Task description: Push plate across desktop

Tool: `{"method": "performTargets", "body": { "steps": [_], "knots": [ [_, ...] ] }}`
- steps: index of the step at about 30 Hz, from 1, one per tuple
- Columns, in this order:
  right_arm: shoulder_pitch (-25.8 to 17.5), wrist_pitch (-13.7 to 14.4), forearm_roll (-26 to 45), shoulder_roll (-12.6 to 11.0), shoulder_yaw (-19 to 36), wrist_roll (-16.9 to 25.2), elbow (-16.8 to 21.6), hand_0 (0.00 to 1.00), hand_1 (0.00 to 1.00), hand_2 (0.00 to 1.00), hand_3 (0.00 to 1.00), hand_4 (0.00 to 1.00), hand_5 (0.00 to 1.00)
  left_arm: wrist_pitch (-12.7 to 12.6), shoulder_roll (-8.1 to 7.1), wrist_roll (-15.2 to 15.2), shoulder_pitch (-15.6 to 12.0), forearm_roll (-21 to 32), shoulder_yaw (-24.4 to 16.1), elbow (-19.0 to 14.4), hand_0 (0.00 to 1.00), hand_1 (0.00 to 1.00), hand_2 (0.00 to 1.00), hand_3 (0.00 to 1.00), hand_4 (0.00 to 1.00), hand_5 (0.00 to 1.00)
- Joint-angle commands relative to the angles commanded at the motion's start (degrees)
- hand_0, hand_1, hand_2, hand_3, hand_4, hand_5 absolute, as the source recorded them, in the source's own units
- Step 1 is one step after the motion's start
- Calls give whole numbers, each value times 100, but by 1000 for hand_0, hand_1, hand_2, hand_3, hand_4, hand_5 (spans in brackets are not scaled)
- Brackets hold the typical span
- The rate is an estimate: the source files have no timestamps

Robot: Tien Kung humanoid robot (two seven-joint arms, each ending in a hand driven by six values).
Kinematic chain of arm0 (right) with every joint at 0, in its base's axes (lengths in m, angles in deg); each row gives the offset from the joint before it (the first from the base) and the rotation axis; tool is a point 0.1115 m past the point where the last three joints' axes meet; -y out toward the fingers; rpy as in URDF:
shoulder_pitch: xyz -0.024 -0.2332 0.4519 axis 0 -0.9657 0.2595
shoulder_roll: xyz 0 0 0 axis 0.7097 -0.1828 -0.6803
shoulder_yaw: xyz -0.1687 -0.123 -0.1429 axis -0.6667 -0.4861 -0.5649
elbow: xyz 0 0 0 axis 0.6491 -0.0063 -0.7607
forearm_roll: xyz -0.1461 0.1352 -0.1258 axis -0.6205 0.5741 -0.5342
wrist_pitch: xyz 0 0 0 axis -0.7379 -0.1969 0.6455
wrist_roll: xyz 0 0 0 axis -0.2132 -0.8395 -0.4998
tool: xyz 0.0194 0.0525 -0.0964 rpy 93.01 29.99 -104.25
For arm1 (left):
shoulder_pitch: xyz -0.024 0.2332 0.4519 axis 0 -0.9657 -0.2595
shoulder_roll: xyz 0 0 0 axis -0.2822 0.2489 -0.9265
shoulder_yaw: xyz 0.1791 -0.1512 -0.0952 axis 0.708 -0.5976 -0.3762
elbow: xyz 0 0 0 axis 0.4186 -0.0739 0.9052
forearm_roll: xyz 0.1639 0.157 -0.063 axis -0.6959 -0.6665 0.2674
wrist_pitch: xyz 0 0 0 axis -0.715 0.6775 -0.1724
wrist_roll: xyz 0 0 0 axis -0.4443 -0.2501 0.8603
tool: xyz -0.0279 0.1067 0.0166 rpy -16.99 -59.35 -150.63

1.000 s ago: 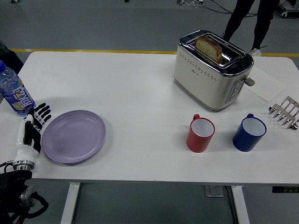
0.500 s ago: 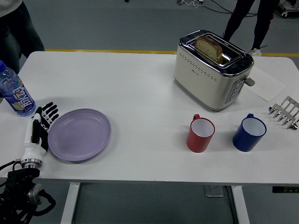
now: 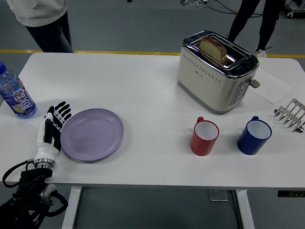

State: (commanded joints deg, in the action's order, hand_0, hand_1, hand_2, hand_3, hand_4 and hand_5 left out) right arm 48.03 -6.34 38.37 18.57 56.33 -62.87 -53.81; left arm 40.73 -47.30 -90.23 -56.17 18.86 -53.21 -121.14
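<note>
Lilac plastic-looking plate (image 3: 92, 134), round and shallow, is lying flat on the white table (image 3: 143, 86) and is serving as the reference item for this entry; it is sitting toward the table's left-front part, a little back from the near edge.

Left hand (image 3: 51, 128): black and white, five fingers, is resting on the tabletop against the plate's left rim. The fingers (image 3: 60, 110) are stretched out straight and held roughly side by side, pointing away from the near edge; they are gripping nothing. Its forearm is coming up over the near edge below and left of the plate.

Right hand: not showing.

Water bottle (image 3: 15, 95): clear with a blue label, is standing upright to the upper left of the plate, beyond the left hand and apart from both.

Red mug (image 3: 204, 137): is standing upright well to the right of the plate, its handle turned to the far left side.

Blue mug (image 3: 254, 135): is standing upright farther right still, beside the red mug without touching it.

Toaster (image 3: 217, 71): cream and chrome, is sitting to the far right of the plate, behind the two mugs, with a slice of bread (image 3: 213, 49) poking up from one slot.

Paper sheet (image 3: 269, 87): is lying just right of the toaster.

Metal rack (image 3: 291, 115): is sitting at the table's right edge, farthest from the plate.

Two persons are standing past the table's far side, one (image 3: 45, 21) beyond the plate's left, one (image 3: 257, 21) behind the toaster; only legs and lower torso are showing.
</note>
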Motion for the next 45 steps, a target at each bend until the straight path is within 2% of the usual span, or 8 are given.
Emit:
{"method": "performTargets", "body": {
  "steps": [18, 29, 45],
  "knots": [
    [7, -14, -23, -18, -44, 3, 0, 751, 770, 816, 719, 530, 401, -64, 290, 0, 351, 274, 708, 139, 765, 776, 756, 698, 436, 998],
    [7, -40, 20, -29, -125, 35, 0, 751, 767, 817, 717, 530, 401, -113, 483, 0, 600, 438, 928, 272, 764, 776, 756, 695, 431, 998],
    [49, -87, 58, -46, -278, 70, 0, 748, 765, 815, 717, 530, 400, -129, 486, 0, 824, 716, 1228, 463, 765, 776, 755, 692, 431, 998]
  ]
}}
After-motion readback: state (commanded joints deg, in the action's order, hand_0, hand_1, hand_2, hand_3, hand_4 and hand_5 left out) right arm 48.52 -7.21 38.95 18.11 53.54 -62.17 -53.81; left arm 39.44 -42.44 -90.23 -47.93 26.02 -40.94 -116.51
